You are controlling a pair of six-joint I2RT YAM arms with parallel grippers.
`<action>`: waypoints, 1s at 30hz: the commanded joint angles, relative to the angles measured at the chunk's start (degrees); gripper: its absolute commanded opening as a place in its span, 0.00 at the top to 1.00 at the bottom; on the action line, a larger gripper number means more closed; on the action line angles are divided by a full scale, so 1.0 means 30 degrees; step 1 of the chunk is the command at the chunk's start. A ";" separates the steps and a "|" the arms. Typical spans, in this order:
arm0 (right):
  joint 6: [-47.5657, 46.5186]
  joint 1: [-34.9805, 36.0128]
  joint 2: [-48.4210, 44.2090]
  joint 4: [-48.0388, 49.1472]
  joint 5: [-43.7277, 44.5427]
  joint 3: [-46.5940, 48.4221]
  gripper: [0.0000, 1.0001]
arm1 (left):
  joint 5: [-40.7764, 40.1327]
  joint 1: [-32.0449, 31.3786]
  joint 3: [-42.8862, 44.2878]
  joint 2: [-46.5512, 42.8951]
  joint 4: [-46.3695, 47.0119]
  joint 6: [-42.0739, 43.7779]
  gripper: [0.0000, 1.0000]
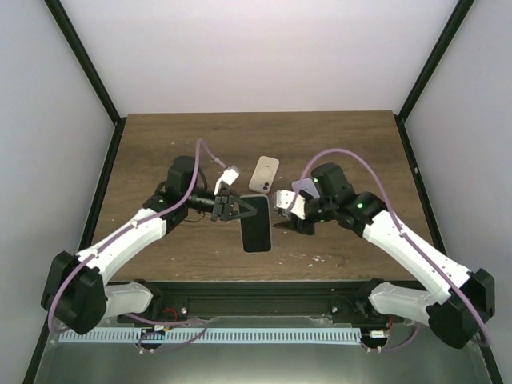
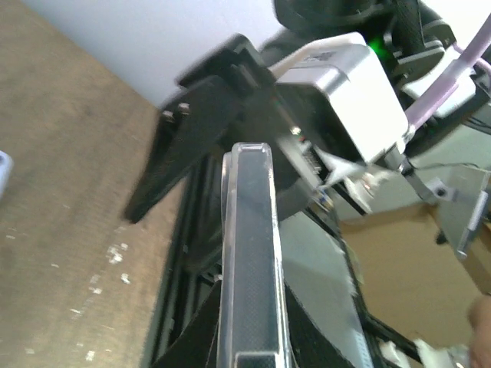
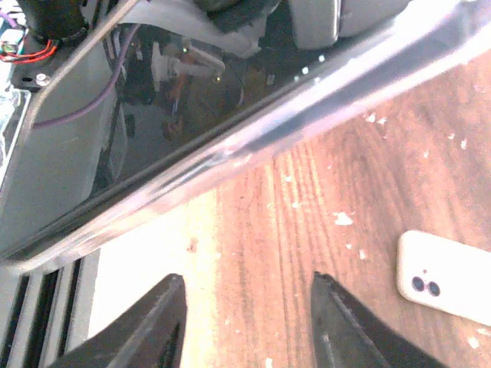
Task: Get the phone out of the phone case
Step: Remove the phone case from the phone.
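Left jaws clenched on a black glass-fronted rectangular phone (image 1: 257,228) seated in a clear plastic phone case (image 2: 228,268). Grip taken at the phone's far left corner. Left wrist view: cased phone edge-on, running straight out from between the jaws, clear rim wrapped round the dark body. Overhead: screen up, long axis toward the arm bases, lying to the right of the left jaws and between the two sets of jaws. Cannot tell whether its near end touches the desk.

Right jaws released, dark fingers (image 3: 165,326) spread with only bare wood between them. Overhead, just beside the phone's right long edge; contact not clear. Right wrist view: cased phone crossing slantwise ahead of the fingertips, glossy screen mirroring cables and arm parts.

Cream rounded-rectangle phone-shaped slab (image 1: 264,174) with two small dark lenses, flat on the brown wooden desk (image 1: 160,152), beyond both sets of jaws and apart from the black phone. Right wrist view: off to the right of the fingers.

White flecks (image 3: 341,218) scattered on the desk ahead of the right jaws.
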 commanded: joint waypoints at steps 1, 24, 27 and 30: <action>0.2169 -0.0731 -0.1765 -0.0675 -0.2641 -0.0330 0.49 | -0.1850 0.1236 0.0196 -0.1679 0.0988 0.0236 1.00; 0.6591 -0.0736 0.0879 0.0880 -0.6004 -0.0264 0.50 | -0.0074 0.2015 -0.0902 -0.1738 0.5072 -0.2399 1.00; 0.6581 -0.0736 0.1002 0.0780 -0.6441 -0.0031 0.50 | -0.0011 0.2001 -0.0931 -0.1751 0.5072 -0.2433 1.00; 0.6710 -0.0736 0.1199 0.0776 -0.6470 0.0150 0.50 | 0.0141 0.1973 -0.0932 -0.1737 0.5072 -0.2506 1.00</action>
